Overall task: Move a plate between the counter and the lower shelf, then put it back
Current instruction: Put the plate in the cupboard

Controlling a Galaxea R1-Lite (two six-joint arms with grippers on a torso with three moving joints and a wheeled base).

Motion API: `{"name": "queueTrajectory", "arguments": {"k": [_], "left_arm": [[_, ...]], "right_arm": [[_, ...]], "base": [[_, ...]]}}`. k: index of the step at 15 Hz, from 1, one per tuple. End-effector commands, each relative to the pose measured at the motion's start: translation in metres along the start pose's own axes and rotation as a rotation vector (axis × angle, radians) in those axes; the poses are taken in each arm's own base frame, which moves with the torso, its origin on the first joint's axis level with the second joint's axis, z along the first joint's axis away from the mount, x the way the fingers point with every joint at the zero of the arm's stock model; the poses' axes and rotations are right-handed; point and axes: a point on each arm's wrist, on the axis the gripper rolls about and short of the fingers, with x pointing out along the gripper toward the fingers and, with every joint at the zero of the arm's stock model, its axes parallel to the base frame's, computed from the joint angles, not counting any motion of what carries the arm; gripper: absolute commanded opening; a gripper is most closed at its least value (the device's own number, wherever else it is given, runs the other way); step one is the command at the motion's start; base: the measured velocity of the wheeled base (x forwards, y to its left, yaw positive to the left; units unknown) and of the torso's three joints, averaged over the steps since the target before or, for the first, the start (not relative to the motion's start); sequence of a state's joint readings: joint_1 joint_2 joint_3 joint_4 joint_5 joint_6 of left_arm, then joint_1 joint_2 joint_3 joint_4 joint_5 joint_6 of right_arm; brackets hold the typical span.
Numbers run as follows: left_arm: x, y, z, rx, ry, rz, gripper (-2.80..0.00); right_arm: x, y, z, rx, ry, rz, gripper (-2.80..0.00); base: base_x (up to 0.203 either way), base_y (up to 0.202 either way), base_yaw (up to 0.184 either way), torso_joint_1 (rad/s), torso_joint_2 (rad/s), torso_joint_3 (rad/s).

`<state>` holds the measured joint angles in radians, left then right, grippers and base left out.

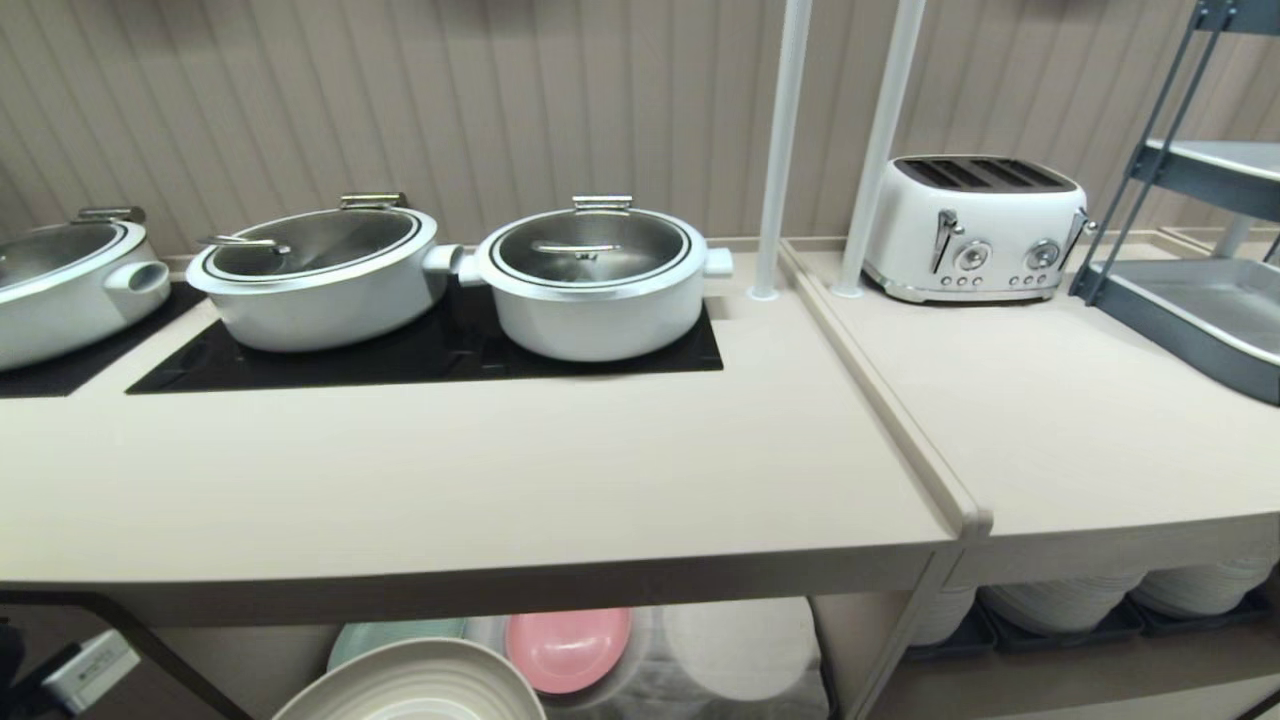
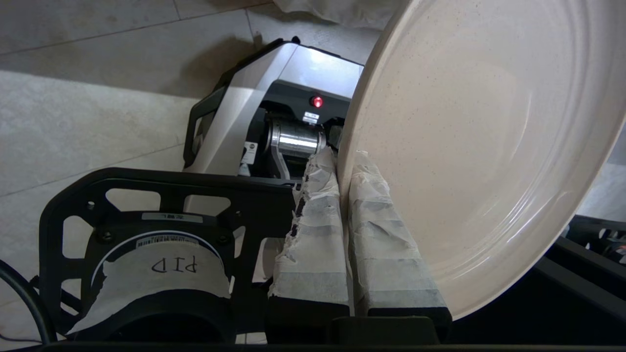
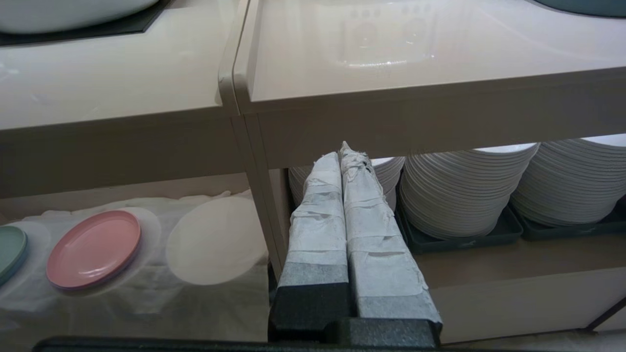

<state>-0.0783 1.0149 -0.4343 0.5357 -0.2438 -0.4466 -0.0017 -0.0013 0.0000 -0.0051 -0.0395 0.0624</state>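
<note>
The left claw (image 2: 345, 166) is clamped on the rim of the round matte cream-beige plate (image 2: 479, 146) — its tape-wrapped fingers (image 2: 313, 230) pinch the edge from both sides, and the plate stands tilted beyond them. In the head view that plate (image 1: 415, 685) sits low, below the front edge of the long pale beige wood-grain table (image 1: 480, 470) and in front of the cloth-draped lower shelf (image 1: 690, 690), where a pink plate (image 1: 565, 648) rests. The right claw (image 3: 344, 151) is pressed closed on nothing — it points at the tall white plate stacks (image 3: 464, 190).
</note>
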Motion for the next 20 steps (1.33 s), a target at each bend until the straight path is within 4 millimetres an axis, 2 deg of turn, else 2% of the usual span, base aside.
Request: {"name": "queueTrajectory", "arguments": {"k": [1, 6, 20], "left_arm": [[-0.0001, 0.0001, -0.0004, -0.003, 0.002, -0.001, -2.8], [-0.0004, 0.0004, -0.001, -0.003, 0.0, -0.002, -2.8], [0.0008, 0.0022, -0.0042, -0.004, 0.005, 0.001, -2.8]], "right_arm": [[0.0001, 0.0, 0.0001, 0.0, 0.0, 0.0, -2.8], [0.0001, 0.0, 0.0001, 0.0, 0.0, 0.0, -2.8], [0.0001, 0.0, 0.0001, 0.0, 0.0, 0.0, -2.8]], "base": [[0.0, 0.0, 0.0, -0.164, 0.34, 0.165], [0.0, 0.0, 0.0, -0.178, 0.38, 0.204], [0.0, 0.0, 0.0, -0.235, 0.53, 0.291]]}}
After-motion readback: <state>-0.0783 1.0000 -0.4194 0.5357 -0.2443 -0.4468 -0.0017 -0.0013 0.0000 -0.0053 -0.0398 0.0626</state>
